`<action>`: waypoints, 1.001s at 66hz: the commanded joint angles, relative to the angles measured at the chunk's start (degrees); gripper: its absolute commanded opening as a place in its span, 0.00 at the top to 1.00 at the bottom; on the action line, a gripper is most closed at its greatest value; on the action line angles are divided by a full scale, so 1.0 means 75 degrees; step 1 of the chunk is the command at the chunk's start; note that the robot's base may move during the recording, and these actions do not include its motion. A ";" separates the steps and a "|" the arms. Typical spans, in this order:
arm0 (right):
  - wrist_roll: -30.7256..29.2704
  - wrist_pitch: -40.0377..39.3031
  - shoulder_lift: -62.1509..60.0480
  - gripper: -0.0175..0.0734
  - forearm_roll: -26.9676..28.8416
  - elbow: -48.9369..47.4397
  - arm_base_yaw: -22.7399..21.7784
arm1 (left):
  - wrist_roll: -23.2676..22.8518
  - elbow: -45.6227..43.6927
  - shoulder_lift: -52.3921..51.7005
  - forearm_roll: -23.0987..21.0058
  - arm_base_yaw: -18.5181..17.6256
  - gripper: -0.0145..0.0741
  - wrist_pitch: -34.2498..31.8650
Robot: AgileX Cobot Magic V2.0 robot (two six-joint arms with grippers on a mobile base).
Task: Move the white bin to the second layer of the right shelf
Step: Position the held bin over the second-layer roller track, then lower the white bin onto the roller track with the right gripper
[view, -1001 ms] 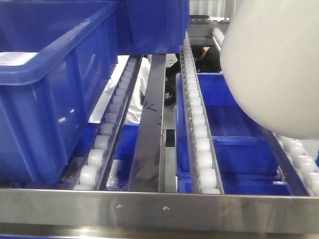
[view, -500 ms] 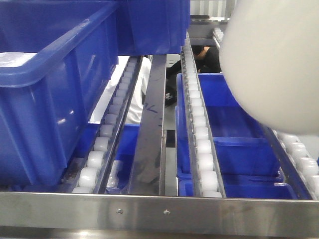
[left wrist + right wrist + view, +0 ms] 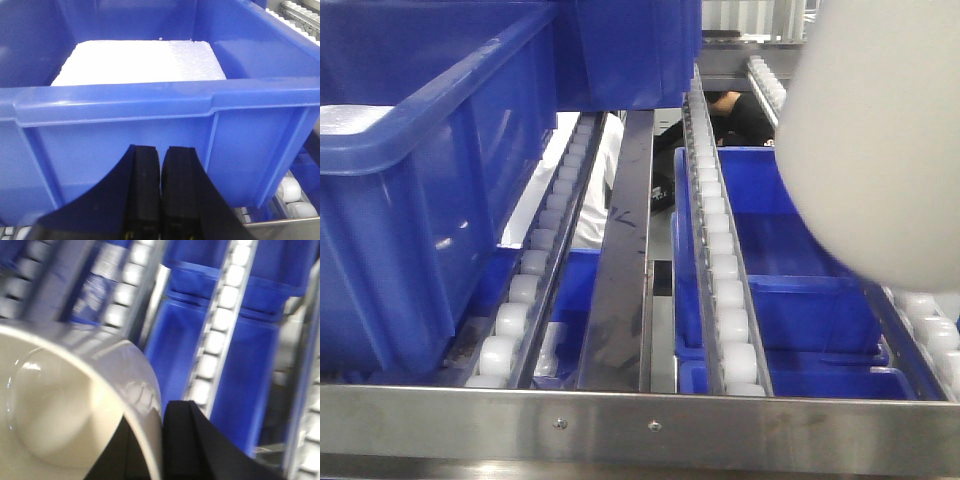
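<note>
The white bin (image 3: pixel 880 150) hangs in the air at the upper right of the front view, its rounded bottom clear of the roller tracks, so it is not yet set on the right shelf second layer (image 3: pixel 725 290). In the right wrist view the bin's thin rim (image 3: pixel 145 390) curves across the frame, and the right gripper (image 3: pixel 165 450) pinches it, one dark finger outside the wall and the other apparently inside, the jaws nearly together on the plastic. A rim grip suits a handleless tub with smooth tapering walls, though it leaves the bin to dangle and tilt. Below the bin, seen through the gaps between the rails, lies a lower blue crate (image 3: pixel 800 290), and farther from the camera than the bin runs the steel front crossbar (image 3: pixel 640 425), which I judge the bin must clear before it is lowered. Well to the left of the bin a large blue crate (image 3: pixel 420 190) sits on the same level. The left gripper (image 3: pixel 161 195) waits just before that crate's front wall, jaws pressed together on nothing; inside the crate lies a white foam slab (image 3: pixel 140 62).
</note>
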 commanded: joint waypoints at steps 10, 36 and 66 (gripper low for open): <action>0.0002 -0.1398 0.1083 0.75 -0.0240 -0.0247 -0.0168 | -0.0035 0.0208 -0.0106 0.0003 -0.0015 0.74 -0.0651; 0.0327 -0.2223 0.2819 0.75 0.0012 -0.0247 -0.1139 | -0.0035 0.0208 -0.0106 0.0003 -0.0015 0.74 -0.0651; 0.0327 -0.2252 0.3634 0.75 0.0033 -0.0247 -0.1139 | -0.0035 0.0208 -0.0106 0.0003 -0.0015 0.74 -0.0651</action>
